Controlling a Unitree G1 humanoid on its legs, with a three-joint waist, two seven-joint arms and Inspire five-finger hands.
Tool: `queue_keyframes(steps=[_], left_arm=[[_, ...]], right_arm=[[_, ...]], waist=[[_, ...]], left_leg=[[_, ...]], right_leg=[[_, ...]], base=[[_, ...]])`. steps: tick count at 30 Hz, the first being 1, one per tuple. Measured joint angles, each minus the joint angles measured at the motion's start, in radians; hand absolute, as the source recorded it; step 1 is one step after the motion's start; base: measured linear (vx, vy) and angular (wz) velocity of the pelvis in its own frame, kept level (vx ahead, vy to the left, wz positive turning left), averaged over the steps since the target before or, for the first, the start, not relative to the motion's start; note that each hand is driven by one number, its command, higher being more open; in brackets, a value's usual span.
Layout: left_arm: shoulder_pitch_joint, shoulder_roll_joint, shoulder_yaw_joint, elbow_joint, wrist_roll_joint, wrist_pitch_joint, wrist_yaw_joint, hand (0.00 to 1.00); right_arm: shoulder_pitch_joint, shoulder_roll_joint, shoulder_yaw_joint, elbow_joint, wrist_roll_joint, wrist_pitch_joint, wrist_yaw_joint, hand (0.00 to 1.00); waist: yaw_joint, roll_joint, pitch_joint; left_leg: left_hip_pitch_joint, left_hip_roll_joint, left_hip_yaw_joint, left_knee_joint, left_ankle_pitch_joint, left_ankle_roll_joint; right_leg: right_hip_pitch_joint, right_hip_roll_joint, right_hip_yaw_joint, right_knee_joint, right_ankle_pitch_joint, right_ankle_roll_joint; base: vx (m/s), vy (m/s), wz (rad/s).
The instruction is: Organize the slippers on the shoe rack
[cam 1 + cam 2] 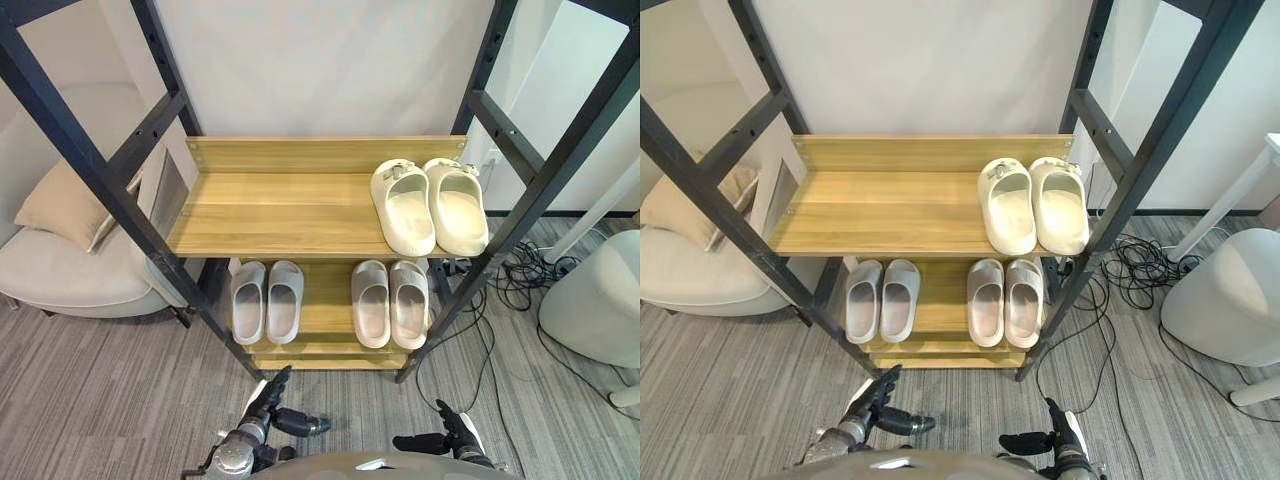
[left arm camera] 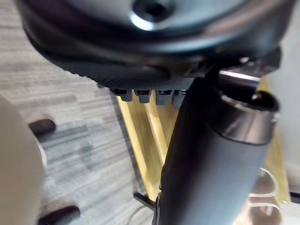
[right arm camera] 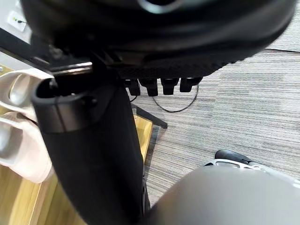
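Low down, my left hand [image 1: 268, 408] and right hand [image 1: 448, 432] hang relaxed, empty; slippers [image 1: 405, 212] sit paired on the rack [image 1: 270, 212], seemingly done.

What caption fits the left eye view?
Cream slippers on the upper shelf, a grey pair and a pale pink pair below; left hand and right hand open.

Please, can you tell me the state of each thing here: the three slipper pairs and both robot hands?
Cream slippers: paired, soles down, on upper shelf, right side.
Grey slippers: paired, soles down, on lower shelf, left side.
Pale pink slippers: paired, soles down, lower shelf, right side.
Left hand: open, holding nothing.
Right hand: open, holding nothing.
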Motion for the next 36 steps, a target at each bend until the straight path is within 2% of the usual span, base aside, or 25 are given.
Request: queue_keyframes(steps=[6, 12, 15, 17, 19, 20, 22, 24, 25, 26, 27, 28, 29, 30, 31, 32, 33, 34, 35, 36], left_arm=[[-0.038, -0.041, 0.124, 0.101, 0.016, 0.0, 0.091, 1.0], [-0.073, -0.064, 0.207, 0.159, -0.012, 0.0, 0.118, 1.0], [-0.095, -0.063, 0.249, 0.175, -0.021, 0.0, 0.13, 1.0], [-0.118, -0.064, 0.253, 0.187, -0.039, 0.003, 0.14, 1.0], [-0.125, -0.066, 0.254, 0.183, -0.039, 0.002, 0.141, 1.0], [-0.129, -0.067, 0.255, 0.186, -0.04, 0.002, 0.143, 1.0], [-0.127, -0.078, 0.272, 0.178, -0.057, 0.001, 0.149, 1.0], [-0.128, -0.084, 0.286, 0.171, -0.066, -0.001, 0.155, 1.0], [-0.13, -0.095, 0.285, 0.168, -0.07, -0.003, 0.161, 1.0], [-0.137, -0.099, 0.284, 0.169, -0.071, -0.004, 0.161, 1.0], [-0.16, -0.127, 0.275, 0.187, -0.071, -0.001, 0.164, 1.0], [-0.165, -0.135, 0.261, 0.19, -0.072, 0.0, 0.161, 1.0], [-0.168, -0.135, 0.243, 0.192, -0.074, -0.001, 0.161, 1.0], [-0.171, -0.139, 0.239, 0.192, -0.077, -0.001, 0.163, 1.0], [-0.171, -0.139, 0.238, 0.193, -0.077, -0.001, 0.164, 1.0], [-0.178, -0.134, 0.238, 0.197, -0.075, -0.001, 0.162, 1.0], [-0.197, -0.115, 0.229, 0.199, -0.069, -0.003, 0.161, 1.0], [-0.202, -0.105, 0.221, 0.199, -0.068, -0.005, 0.16, 1.0], [-0.2, -0.106, 0.217, 0.199, -0.068, -0.013, 0.161, 1.0], [-0.197, -0.108, 0.213, 0.204, -0.067, -0.014, 0.164, 1.0]], right_arm=[[-0.028, 0.002, 0.0, 0.029, 0.001, 0.001, -0.019, 1.0], [-0.08, 0.01, -0.04, 0.056, 0.02, 0.013, -0.024, 1.0], [-0.135, 0.013, -0.04, 0.056, 0.02, 0.02, -0.032, 1.0], [-0.152, 0.021, -0.038, 0.054, 0.021, 0.022, -0.038, 1.0], [-0.157, 0.023, -0.039, 0.047, 0.022, 0.022, -0.042, 1.0], [-0.154, 0.034, -0.038, 0.026, 0.031, 0.022, -0.041, 1.0], [-0.151, 0.045, -0.033, 0.025, 0.032, 0.02, -0.041, 1.0], [-0.159, 0.06, -0.025, 0.024, 0.032, 0.017, -0.042, 1.0], [-0.169, 0.068, 0.004, 0.017, 0.042, 0.011, -0.042, 1.0], [-0.177, 0.07, 0.01, 0.01, 0.046, 0.007, -0.041, 1.0], [-0.206, 0.061, 0.013, 0.013, 0.059, 0.007, -0.042, 1.0], [-0.214, 0.059, 0.012, 0.014, 0.06, 0.008, -0.044, 1.0], [-0.21, 0.059, 0.012, 0.015, 0.06, 0.011, -0.045, 1.0], [-0.198, 0.06, 0.012, 0.016, 0.06, 0.011, -0.045, 1.0], [-0.197, 0.06, 0.012, 0.017, 0.059, 0.012, -0.046, 1.0], [-0.201, 0.064, 0.001, 0.016, 0.059, 0.015, -0.051, 1.0], [-0.208, 0.069, -0.011, 0.012, 0.059, 0.014, -0.065, 1.0], [-0.203, 0.061, -0.036, 0.013, 0.059, 0.017, -0.068, 1.0], [-0.193, 0.048, -0.044, 0.015, 0.059, 0.021, -0.072, 1.0], [-0.182, 0.034, -0.046, 0.015, 0.059, 0.024, -0.074, 1.0]], waist=[[0.009, -0.001, 0.022], [0.024, 0.004, 0.061], [0.031, -0.002, 0.102], [0.039, -0.007, 0.115], [0.049, -0.005, 0.119], [0.048, -0.012, 0.121], [0.062, -0.015, 0.12], [0.084, -0.02, 0.117], [0.096, -0.019, 0.105], [0.103, -0.01, 0.104], [0.101, 0.042, 0.126], [0.1, 0.071, 0.14], [0.1, 0.084, 0.15], [0.103, 0.09, 0.158], [0.102, 0.092, 0.159], [0.095, 0.085, 0.165], [0.075, 0.057, 0.182], [0.067, 0.044, 0.188], [0.066, 0.038, 0.188], [0.066, 0.043, 0.182]], left_leg=[[0.018, 0.003, 0.022, -0.003, -0.012, -0.008], [0.015, 0.004, 0.049, 0.002, -0.018, -0.009], [-0.002, 0.003, 0.064, 0.041, -0.03, 0.005], [-0.083, 0.005, 0.023, 0.182, -0.092, 0.028], [-0.13, 0.011, 0.002, 0.238, -0.118, 0.04], [-0.158, -0.012, -0.03, 0.273, -0.12, 0.045], [-0.17, -0.023, -0.061, 0.294, -0.114, 0.042], [-0.195, -0.029, -0.067, 0.309, -0.106, 0.036], [-0.243, -0.033, -0.092, 0.312, -0.075, 0.024], [-0.271, -0.03, -0.103, 0.291, -0.046, 0.018], [-0.305, -0.01, -0.141, 0.26, 0.006, 0.005], [-0.313, 0.008, -0.175, 0.223, 0.043, -0.008], [-0.311, 0.016, -0.2, 0.193, 0.078, -0.022], [-0.295, 0.029, -0.209, 0.134, 0.111, -0.05], [-0.293, 0.035, -0.201, 0.123, 0.11, -0.053], [-0.299, 0.05, -0.136, 0.108, 0.053, -0.088], [-0.332, 0.058, -0.026, 0.157, 0.011, -0.076], [-0.358, 0.054, 0.022, 0.268, -0.006, -0.048], [-0.36, 0.057, 0.037, 0.355, -0.025, -0.027], [-0.351, 0.066, 0.042, 0.427, -0.05, -0.019]], right_leg=[[0.004, 0.002, 0.026, 0.002, 0.0, 0.0], [-0.04, 0.0, 0.064, 0.053, -0.015, 0.001], [-0.13, -0.015, 0.1, 0.212, -0.077, 0.001], [-0.201, -0.034, 0.101, 0.338, -0.098, -0.001], [-0.205, -0.047, 0.106, 0.364, -0.14, 0.016], [-0.26, -0.071, 0.109, 0.656, -0.255, 0.026], [-0.237, -0.053, 0.123, 0.785, -0.29, 0.022], [-0.219, -0.042, 0.143, 0.748, -0.325, 0.013], [-0.201, -0.024, 0.149, 0.624, -0.361, -0.025], [-0.195, -0.011, 0.139, 0.548, -0.372, -0.044], [-0.194, 0.026, 0.102, 0.489, -0.341, -0.059], [-0.189, 0.049, 0.068, 0.457, -0.32, -0.072], [-0.182, 0.062, 0.036, 0.446, -0.308, -0.083], [-0.18, 0.071, -0.01, 0.45, -0.301, -0.097], [-0.18, 0.073, -0.022, 0.451, -0.301, -0.099], [-0.179, 0.065, -0.063, 0.435, -0.289, -0.117], [-0.182, 0.023, -0.122, 0.419, -0.271, -0.123], [-0.183, -0.01, -0.163, 0.404, -0.256, -0.121], [-0.18, -0.027, -0.191, 0.385, -0.239, -0.118], [-0.177, -0.033, -0.216, 0.364, -0.222, -0.116]], base=[[-0.02, 0.011, -0.11], [0.0, 0.011, -0.15], [-0.03, 0.009, -0.31], [-0.09, -0.006, 0.06], [-0.08, -0.044, 0.28], [-0.05, -0.082, 0.58], [-0.03, -0.11, 0.61], [-0.1, -0.129, 0.3], [-0.2, -0.221, 0.33], [-0.26, -0.263, 0.59], [-0.23, -0.187, 0.67], [-0.26, -0.149, 0.84], [-0.26, -0.131, 0.91], [-0.26, -0.13, 0.7], [-0.25, -0.119, 0.75], [-0.19, -0.084, 1.06], [-0.27, -0.095, 1.49], [-0.2, -0.056, 1.45], [-0.19, -0.028, 1.03], [-0.1, 0.083, 0.88]])
